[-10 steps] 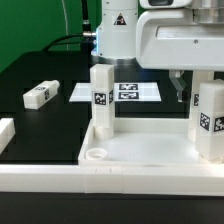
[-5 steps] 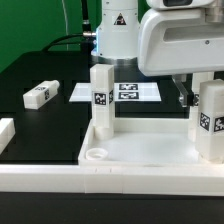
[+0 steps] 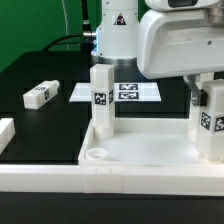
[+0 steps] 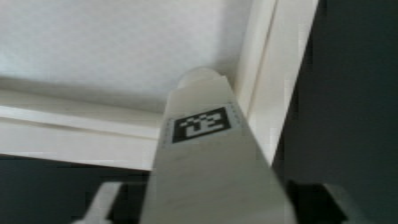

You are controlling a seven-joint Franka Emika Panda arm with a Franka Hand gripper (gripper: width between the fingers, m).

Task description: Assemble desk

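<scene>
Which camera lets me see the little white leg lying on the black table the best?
The exterior view. There the loose leg lies whole on the black table, toward the exterior view's left. The wrist view shows none of it, only a different leg close up.

No legible words, coded square tags (image 3: pixel 100 98) on legs (image 3: pixel 101 78), marker board (image 3: pixel 142 92), warning triangle (image 3: pixel 118 17) on arm (image 3: pixel 115 40)

A matte black counter (image 3: pixel 50 125) lies below a plain green backdrop (image 3: pixel 30 30). The marker board (image 3: pixel 135 91), a thin flat white sheet printed with black-and-white tags, lies toward the counter's far side. A long white plastic border rail (image 3: pixel 40 180) runs across the near edge. A shorter white rail piece (image 3: pixel 5 132) sits at the exterior view's left.
</scene>
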